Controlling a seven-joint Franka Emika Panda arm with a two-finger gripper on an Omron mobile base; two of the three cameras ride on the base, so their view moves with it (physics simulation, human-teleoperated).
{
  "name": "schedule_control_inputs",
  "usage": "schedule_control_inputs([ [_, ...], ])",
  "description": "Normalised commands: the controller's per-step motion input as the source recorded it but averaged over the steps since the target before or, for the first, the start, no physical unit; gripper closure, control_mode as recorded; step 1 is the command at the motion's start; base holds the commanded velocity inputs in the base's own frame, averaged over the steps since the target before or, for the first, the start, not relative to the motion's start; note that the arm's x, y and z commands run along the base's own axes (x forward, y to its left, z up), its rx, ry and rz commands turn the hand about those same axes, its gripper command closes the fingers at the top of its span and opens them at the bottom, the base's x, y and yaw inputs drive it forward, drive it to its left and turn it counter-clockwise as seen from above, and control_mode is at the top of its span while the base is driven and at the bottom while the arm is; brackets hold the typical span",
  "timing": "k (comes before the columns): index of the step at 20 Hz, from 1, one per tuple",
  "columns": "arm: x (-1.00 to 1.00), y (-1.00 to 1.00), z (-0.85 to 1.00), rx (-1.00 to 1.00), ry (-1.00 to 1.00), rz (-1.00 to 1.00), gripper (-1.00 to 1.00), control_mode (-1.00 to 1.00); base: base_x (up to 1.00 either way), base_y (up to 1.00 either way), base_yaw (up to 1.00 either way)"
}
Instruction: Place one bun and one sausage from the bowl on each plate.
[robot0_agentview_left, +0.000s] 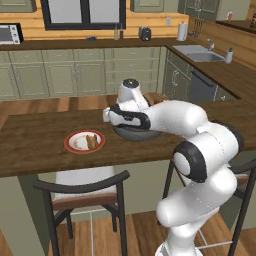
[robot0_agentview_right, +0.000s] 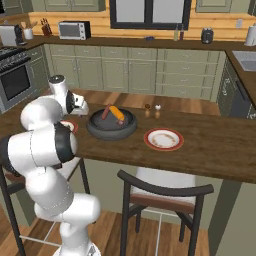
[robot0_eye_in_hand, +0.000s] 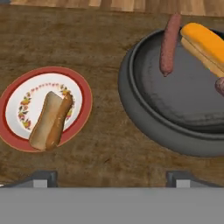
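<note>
The dark grey bowl (robot0_eye_in_hand: 183, 94) sits right of centre in the hand view, holding a brown sausage (robot0_eye_in_hand: 169, 43), a yellow bun (robot0_eye_in_hand: 204, 43) and part of a second sausage (robot0_eye_in_hand: 220, 85) at the edge. To its left, a red-rimmed plate (robot0_eye_in_hand: 84, 99) carries a bun (robot0_eye_in_hand: 43, 122) with no sausage. My gripper (robot0_eye_in_hand: 111, 181) hovers open above the counter between that plate and the bowl, with nothing between its fingers. In the right base view a second red-rimmed plate (robot0_agentview_right: 163, 139) lies bare, right of the bowl (robot0_agentview_right: 112, 131).
Two small shakers (robot0_agentview_right: 152, 107) stand behind the bowl on the wooden counter (robot0_agentview_right: 215, 150). Dark chairs (robot0_agentview_left: 82, 192) are tucked under the counter's near edge. My own arm (robot0_agentview_left: 175, 117) covers most of the bowl (robot0_agentview_left: 132, 134) in the left base view.
</note>
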Motion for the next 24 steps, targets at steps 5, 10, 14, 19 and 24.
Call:
schedule_control_inputs([
  [5,0.65,-0.99,0.29,0.14,-0.1,-0.01,-1.0,-1.0,0.0,0.0,0.0],
  [10,1.0,-0.37,-0.6,0.02,0.0,0.0,-1.0,-1.0,0.0,0.0,0.0],
  [14,1.0,0.0,-0.15,0.0,0.01,-0.16,-1.0,-1.0,0.0,0.0,0.0],
  [19,0.8,0.2,0.0,0.0,0.14,-0.1,-1.0,-1.0,0.0,0.0,0.0],
  [24,0.36,0.14,-0.3,0.0,0.05,0.0,-1.0,-1.0,0.0,0.0,0.0],
])
